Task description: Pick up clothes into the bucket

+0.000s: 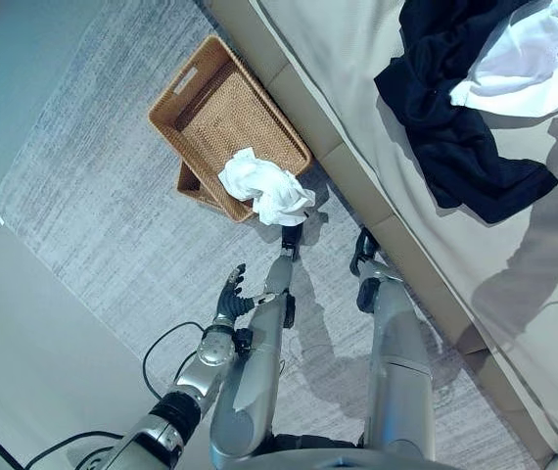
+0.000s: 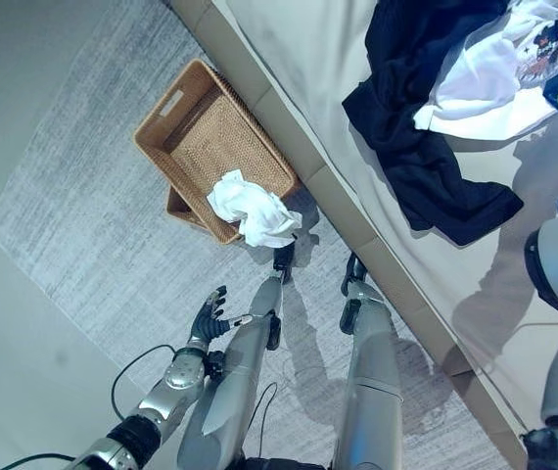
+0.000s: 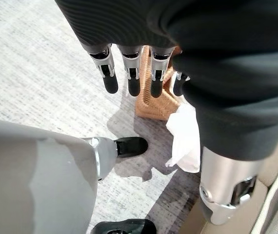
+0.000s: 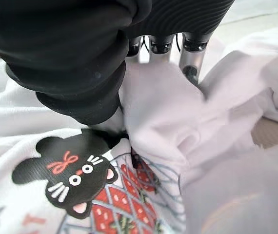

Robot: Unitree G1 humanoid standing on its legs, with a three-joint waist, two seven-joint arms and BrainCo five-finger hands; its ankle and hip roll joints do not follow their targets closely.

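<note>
The right hand (image 4: pixel 129 58) was pressed into a white printed garment (image 4: pixel 178 146) on the bed (image 1: pixel 357 59); its fingertips sank into the folds, so whether it gripped the cloth could not be told. That garment lay on a black garment (image 1: pixel 455 147) near the bed's far corner. The left hand (image 1: pixel 232 294) hung over the grey rug (image 1: pixel 93 225) with straight, relaxed fingers, holding nothing. Two stacked wicker baskets (image 1: pixel 210 108) stood on the rug just beside the bed's edge, a crumpled white cloth (image 1: pixel 264 186) draped over the top one's near rim.
</note>
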